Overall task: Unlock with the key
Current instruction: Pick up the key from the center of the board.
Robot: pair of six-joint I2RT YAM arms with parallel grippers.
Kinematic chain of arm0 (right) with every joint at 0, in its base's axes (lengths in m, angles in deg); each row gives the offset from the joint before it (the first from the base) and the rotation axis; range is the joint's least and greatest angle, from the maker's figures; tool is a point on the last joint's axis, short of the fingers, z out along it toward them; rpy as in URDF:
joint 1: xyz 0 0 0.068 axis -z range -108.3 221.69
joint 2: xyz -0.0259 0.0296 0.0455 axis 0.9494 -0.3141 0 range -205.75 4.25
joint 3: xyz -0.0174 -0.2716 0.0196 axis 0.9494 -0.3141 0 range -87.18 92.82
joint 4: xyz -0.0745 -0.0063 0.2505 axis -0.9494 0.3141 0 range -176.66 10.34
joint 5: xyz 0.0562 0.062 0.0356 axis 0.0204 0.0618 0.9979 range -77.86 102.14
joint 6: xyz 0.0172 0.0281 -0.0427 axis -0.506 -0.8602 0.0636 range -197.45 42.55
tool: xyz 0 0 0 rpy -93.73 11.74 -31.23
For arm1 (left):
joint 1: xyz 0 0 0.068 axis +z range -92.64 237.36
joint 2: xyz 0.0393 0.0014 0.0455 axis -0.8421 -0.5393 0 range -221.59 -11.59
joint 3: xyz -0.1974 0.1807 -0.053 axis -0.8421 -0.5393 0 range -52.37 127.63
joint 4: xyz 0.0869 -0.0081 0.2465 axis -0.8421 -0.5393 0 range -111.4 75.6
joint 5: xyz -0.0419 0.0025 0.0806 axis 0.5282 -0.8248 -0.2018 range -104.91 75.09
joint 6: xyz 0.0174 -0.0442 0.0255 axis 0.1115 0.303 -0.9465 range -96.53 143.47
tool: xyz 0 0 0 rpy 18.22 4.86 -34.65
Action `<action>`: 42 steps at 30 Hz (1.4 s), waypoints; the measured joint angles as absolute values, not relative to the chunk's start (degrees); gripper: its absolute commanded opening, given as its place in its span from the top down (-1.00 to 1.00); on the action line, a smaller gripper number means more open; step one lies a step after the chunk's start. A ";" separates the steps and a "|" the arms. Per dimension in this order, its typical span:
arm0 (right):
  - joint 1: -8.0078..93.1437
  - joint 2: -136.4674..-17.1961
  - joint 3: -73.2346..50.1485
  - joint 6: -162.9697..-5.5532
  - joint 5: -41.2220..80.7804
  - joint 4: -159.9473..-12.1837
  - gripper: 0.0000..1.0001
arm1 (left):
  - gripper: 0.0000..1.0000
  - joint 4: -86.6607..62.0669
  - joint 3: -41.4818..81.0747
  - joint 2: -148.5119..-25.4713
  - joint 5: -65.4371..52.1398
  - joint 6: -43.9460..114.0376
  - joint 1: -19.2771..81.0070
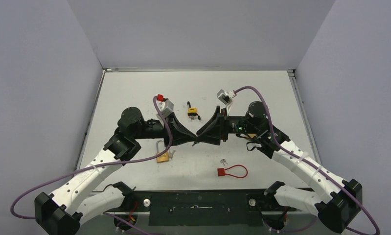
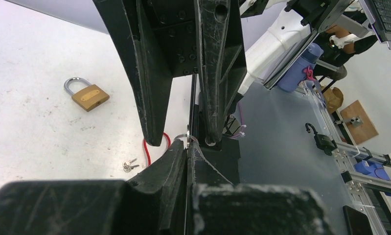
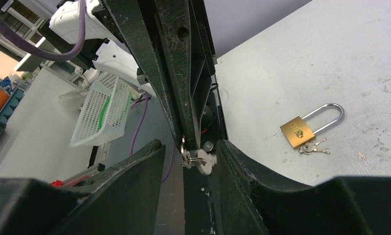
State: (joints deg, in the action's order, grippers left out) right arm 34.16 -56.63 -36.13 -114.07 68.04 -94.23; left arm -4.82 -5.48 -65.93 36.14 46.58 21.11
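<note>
While the left gripper (image 2: 187, 146) is pinched tight on the key (image 3: 201, 160), the right gripper (image 1: 199, 139) meets it tip to tip, fingers (image 3: 144, 161) spread either side of the key, up off the table (image 1: 262, 93), right of the brass padlock (image 1: 162, 157).

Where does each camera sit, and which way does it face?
Top: above, behind the robot, facing down at the table; both arms.
Left wrist: faces the open right gripper; own shut fingers below.
Right wrist: faces the left gripper holding the key bunch; own fingers below.
Shared: top and right wrist show the brass padlock.
</note>
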 measured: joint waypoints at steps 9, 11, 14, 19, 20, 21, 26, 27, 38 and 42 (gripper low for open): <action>34.16 -56.48 -36.31 -112.10 69.94 -93.40 1.00 | 1.00 -5.36 -5.39 -66.46 37.36 46.58 21.31; 34.16 -56.48 -36.31 -111.73 70.24 -93.36 1.00 | 0.86 -5.36 -5.39 -66.52 37.78 47.02 21.33; 34.16 -56.28 -36.31 -111.49 70.16 -93.38 1.00 | 0.24 -4.95 -5.39 -66.57 37.99 48.42 21.53; 34.75 -54.86 -36.92 -112.43 67.16 -93.80 1.00 | 0.05 1.63 -5.63 -66.57 37.43 56.72 22.49; 34.99 -54.27 -37.22 -112.78 66.59 -94.02 1.00 | 0.05 3.45 -5.74 -66.57 36.92 58.82 22.64; 35.16 -53.44 -37.49 -113.33 65.83 -94.23 1.00 | 0.05 5.65 -5.81 -66.63 35.94 61.97 22.82; 35.40 -49.29 -37.64 -115.97 62.20 -97.12 1.00 | 0.03 17.74 -6.86 -68.12 31.85 77.35 23.02; 35.40 -48.52 -37.79 -116.78 61.68 -98.37 1.00 | 0.03 18.77 -7.01 -68.27 31.26 79.10 23.02; 35.40 -46.93 -39.41 -122.88 57.39 -105.05 1.00 | 0.30 26.31 -7.14 -69.50 27.48 89.03 22.49; 35.40 -47.34 -39.98 -124.38 57.02 -106.47 1.00 | 0.47 28.34 -7.77 -70.09 26.78 90.38 21.53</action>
State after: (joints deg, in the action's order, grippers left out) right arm 35.40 -47.34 -39.98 -124.38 57.02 -106.47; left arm 28.34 -7.77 -70.09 26.78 90.38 21.53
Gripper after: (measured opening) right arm 0.033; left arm 0.307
